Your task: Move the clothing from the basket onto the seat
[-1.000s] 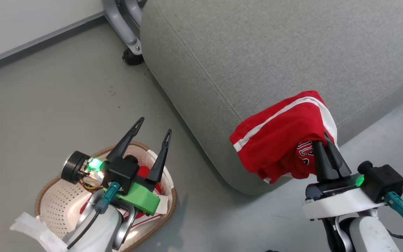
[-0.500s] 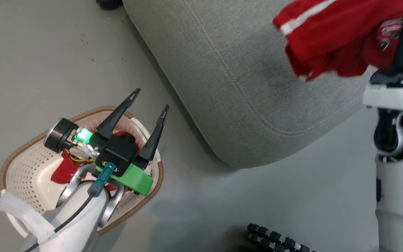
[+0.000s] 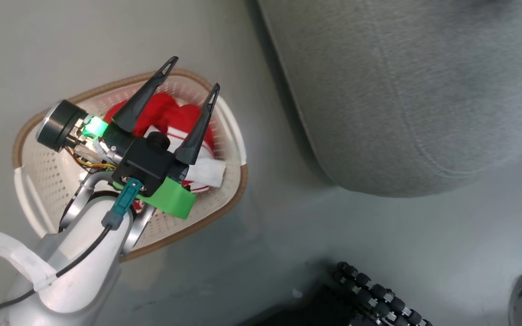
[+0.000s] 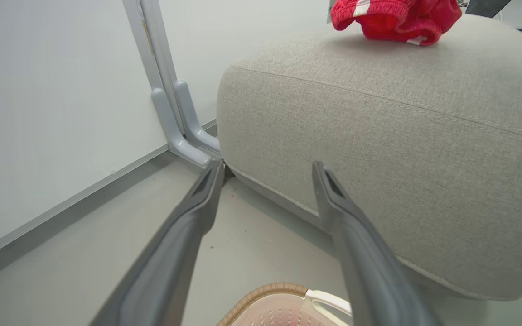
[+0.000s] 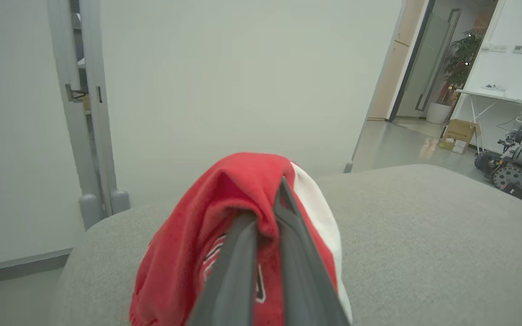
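Note:
The cream perforated basket (image 3: pixel 43 181) with a brown rim stands on the floor and holds a red and white piece of clothing (image 3: pixel 166 111). My left gripper (image 3: pixel 193 74) hovers over it, open and holding nothing. In the left wrist view the left gripper (image 4: pixel 266 167) points at the side of the grey seat (image 4: pixel 379 136), with the basket rim (image 4: pixel 270 290) below. My right gripper (image 5: pixel 268 201) is shut on another red garment (image 5: pixel 197 226), held bunched just over the seat (image 5: pixel 424 226). That garment (image 4: pixel 392 18) hangs at the seat's top edge.
A grey metal post (image 4: pixel 170 113) stands against the white wall beside the seat. A black ribbed part (image 3: pixel 369 294) lies on the floor below the seat corner (image 3: pixel 401 136). Beyond the seat are an open doorway, a cardboard box (image 5: pixel 458 133) and a wheeled machine (image 5: pixel 514 154).
The head camera has tilted down, so the whole picture has shifted. My right gripper has carried the red garment across the seat and out of the head view. The left gripper stays open over the basket.

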Robot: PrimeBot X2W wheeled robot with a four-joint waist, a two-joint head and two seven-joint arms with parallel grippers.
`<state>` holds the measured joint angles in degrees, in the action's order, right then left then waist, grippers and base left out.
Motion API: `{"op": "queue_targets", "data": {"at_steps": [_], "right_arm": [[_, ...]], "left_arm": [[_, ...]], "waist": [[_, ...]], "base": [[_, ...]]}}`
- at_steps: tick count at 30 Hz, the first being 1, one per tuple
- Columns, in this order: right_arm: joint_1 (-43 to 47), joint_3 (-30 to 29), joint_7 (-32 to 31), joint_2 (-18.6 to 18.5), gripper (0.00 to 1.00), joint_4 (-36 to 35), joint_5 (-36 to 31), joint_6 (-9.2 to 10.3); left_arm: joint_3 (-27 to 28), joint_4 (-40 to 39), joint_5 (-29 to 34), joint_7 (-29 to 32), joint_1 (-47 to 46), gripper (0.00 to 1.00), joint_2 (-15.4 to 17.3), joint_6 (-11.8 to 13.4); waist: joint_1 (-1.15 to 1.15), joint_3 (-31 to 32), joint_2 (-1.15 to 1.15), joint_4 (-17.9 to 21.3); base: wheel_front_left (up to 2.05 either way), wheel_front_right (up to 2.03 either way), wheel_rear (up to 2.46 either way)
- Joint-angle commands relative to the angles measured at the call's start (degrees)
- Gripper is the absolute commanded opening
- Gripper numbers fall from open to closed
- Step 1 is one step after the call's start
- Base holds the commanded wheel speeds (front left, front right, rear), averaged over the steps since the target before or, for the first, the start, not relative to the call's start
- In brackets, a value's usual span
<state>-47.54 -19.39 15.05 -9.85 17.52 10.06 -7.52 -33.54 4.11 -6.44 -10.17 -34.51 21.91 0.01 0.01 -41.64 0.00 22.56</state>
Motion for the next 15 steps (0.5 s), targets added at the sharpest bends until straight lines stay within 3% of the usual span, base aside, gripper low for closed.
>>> {"op": "queue_targets", "data": {"at_steps": [1,3,4,5,6,11,15], "right_arm": [[-0.4,-1.6,0.2,0.3,0.0,2.2,-1.0,0.06],[0.4,-3.5,0.2,0.9,0.0,4.4,-2.9,0.06],[1.1,-4.6,0.2,1.5,0.07,5.1,-3.6,0.06],[1.8,-6.8,0.2,2.4,0.47,5.5,-4.5,0.06],[2.3,-8.4,0.2,3.2,1.0,5.5,-5.3,0.06],[7.7,-13.8,0.2,6.2,1.0,1.5,-8.0,0.07],[13.9,-12.6,0.2,6.9,1.0,-0.3,-7.5,0.06]], "left_arm": [[0.1,0.5,0.1,-0.5,-0.9,1.0,-0.3,0.3],[0.0,1.1,-0.3,-1.0,-0.6,1.0,-0.6,0.5],[0.0,1.5,-0.5,-1.1,-0.4,1.0,-0.8,0.7],[0.1,2.1,-0.5,-1.4,-0.1,1.0,-0.9,0.9],[0.2,2.5,-0.8,-1.7,0.0,1.0,-1.1,1.2],[1.0,4.5,-2.0,-3.6,0.9,1.0,-2.6,2.5],[1.5,6.3,-4.1,-4.6,2.4,1.0,-4.3,2.1]], "waist": [[-0.01,-4.7,0.0,-5.4],[-0.01,-4.6,0.0,-6.1],[-0.01,-4.5,0.0,-6.3],[-0.01,-4.2,0.0,-6.6],[-0.01,-4.0,0.0,-6.8],[-0.01,-1.2,0.0,-7.8],[-0.01,3.0,0.0,-8.8]], "base": [[0.0,0.0,0.0],[0.0,0.0,0.0],[0.0,0.0,0.0],[0.0,0.0,0.0],[0.0,0.0,0.0],[0.0,0.0,0.0],[0.0,0.0,0.0]]}}
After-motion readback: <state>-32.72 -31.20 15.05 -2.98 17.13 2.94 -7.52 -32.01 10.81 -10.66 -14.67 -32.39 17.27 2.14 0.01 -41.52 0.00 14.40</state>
